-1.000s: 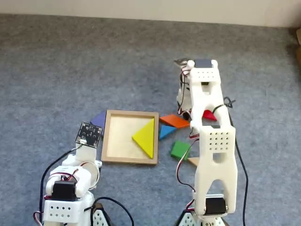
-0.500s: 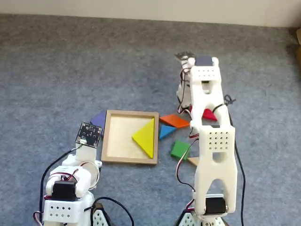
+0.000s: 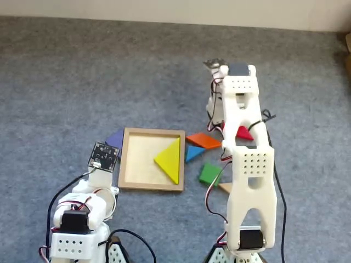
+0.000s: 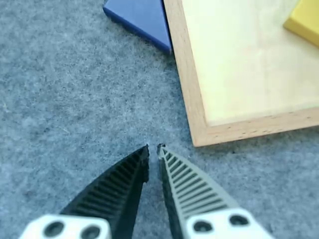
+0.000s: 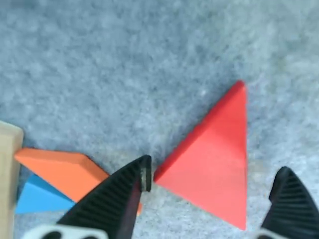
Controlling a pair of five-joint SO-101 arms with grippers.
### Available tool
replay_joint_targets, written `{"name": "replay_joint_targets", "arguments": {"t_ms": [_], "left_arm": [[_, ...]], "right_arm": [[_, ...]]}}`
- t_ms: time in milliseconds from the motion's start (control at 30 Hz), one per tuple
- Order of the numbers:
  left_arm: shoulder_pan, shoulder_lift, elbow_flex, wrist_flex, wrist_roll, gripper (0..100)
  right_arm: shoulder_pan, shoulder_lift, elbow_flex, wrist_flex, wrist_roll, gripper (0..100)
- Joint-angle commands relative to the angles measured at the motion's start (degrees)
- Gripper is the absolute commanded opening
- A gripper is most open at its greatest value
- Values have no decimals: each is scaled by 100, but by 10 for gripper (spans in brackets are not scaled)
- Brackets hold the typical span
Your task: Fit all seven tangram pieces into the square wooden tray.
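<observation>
The square wooden tray (image 3: pixel 124 159) lies on the grey carpet with a yellow triangle (image 3: pixel 170 158) inside, against its right wall. A dark blue piece (image 3: pixel 114 137) lies outside its far left corner. Right of the tray lie an orange piece (image 3: pixel 203 141), a light blue triangle (image 3: pixel 193 153), a green square (image 3: pixel 208 173), a tan piece (image 3: pixel 225 188) and a red triangle (image 3: pixel 243 133). My right gripper (image 5: pixel 214 181) is open, one finger on each side of the red triangle (image 5: pixel 212 162). My left gripper (image 4: pixel 153 148) is shut and empty, just off the tray's corner (image 4: pixel 199 137).
The right arm (image 3: pixel 245 164) stretches over the loose pieces and hides part of the red triangle and the tan piece. Open carpet lies to the left and far side of the tray. A pale wall edge runs along the far side.
The right arm has shifted slightly away from its base over the red triangle. The left arm and all pieces stay as they were.
</observation>
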Motion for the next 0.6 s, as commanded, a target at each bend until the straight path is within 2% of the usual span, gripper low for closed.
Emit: {"name": "replay_joint_targets", "arguments": {"t_ms": [0,133,333,567], "left_arm": [[-57,-242,119,18,0,51],[-57,-242,119,18,0,51],[-57,-242,119,18,0,51],[-57,-242,119,18,0,51]], "right_arm": [[66,-207,84,22,176,361],[75,-207,127,-40,193,360],[136,-207,145,-215,193,286],[136,-207,145,-215,202,278]]}}
